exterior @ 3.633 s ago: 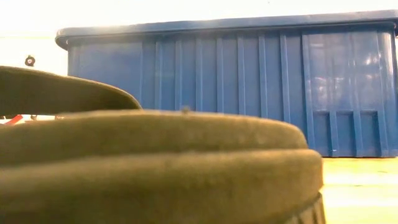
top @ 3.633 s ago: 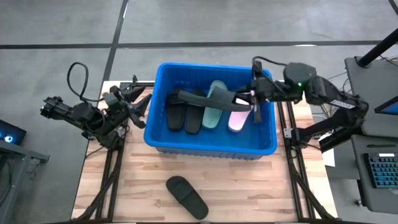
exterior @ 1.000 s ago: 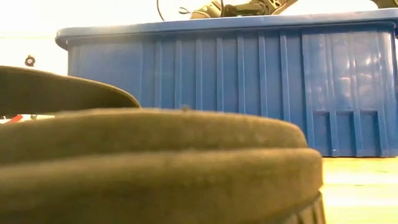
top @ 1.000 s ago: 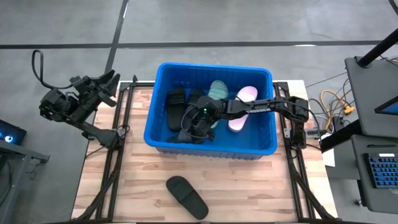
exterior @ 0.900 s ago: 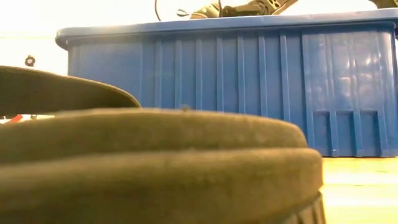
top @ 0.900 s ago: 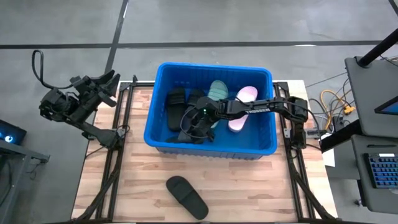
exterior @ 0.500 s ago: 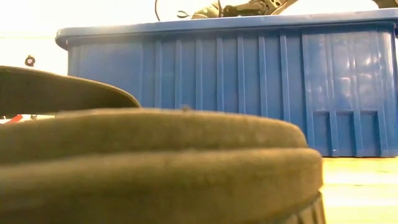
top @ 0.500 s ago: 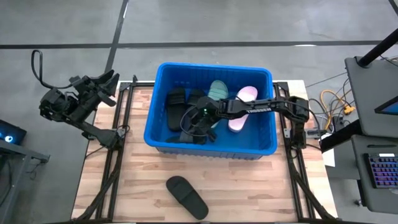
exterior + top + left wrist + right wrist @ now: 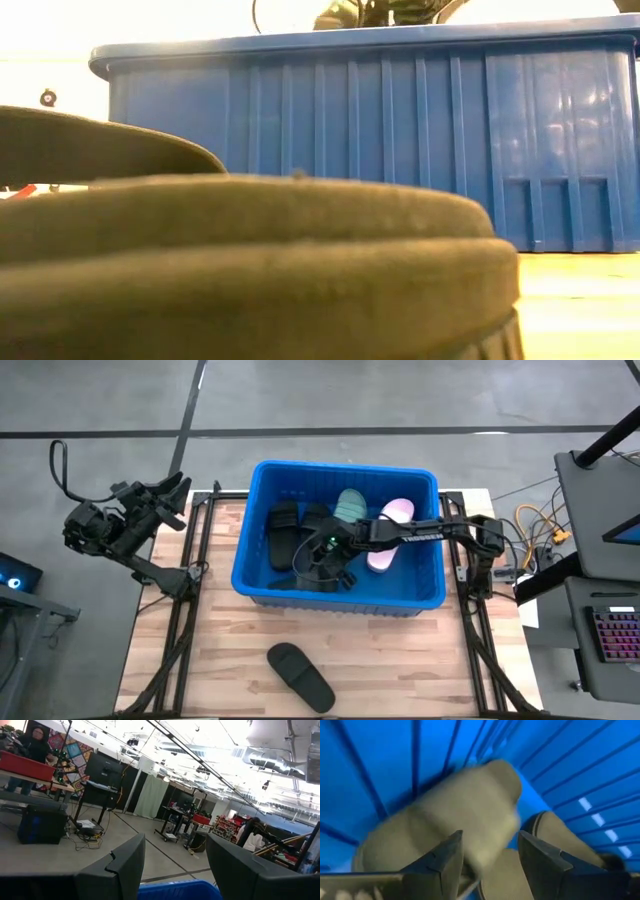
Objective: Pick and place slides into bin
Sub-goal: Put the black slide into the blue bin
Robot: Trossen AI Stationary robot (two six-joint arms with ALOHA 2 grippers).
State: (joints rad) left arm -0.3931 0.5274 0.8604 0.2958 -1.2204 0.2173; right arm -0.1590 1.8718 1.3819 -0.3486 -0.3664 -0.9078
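Big blue bin (image 9: pixel 340 466) in the middle of the wooden surface (image 9: pixel 400 660). Inside it, a bunch of slides: black slides (image 9: pixel 283 536) lying side by side at the left part, a green slide (image 9: pixel 350 505) next to them near the far wall, and a pink slide (image 9: pixel 394 510) just beside the green one. More pink showing under the long dark right arm. Right claw (image 9: pixel 322 565) reaching way across and down into the bin, low over the black ones near the front wall. Seen from its own wrist, two dark fingers (image 9: pixel 445 865) spread apart with a gap between them, gripping nothing, and a slide lying just past them on the blue floor of the bin; true colour hard to tell there. One more black slide (image 9: pixel 300 677) out of the bin, alone on the surface near the front edge, well apart from the bin and tilted at a slant. In the low view, a dark slide (image 9: pixel 250 270) right up close, filling the bottom, with the ribbed blue wall of the bin behind it and a bit of arm poking up over the rim. Left claw (image 9: pixel 168 495) waiting off the left side of the surface, up in the air, fingers wide apart and holding nothing, pointing out at the big room where a person (image 9: pixel 36 740) stands by a far table.
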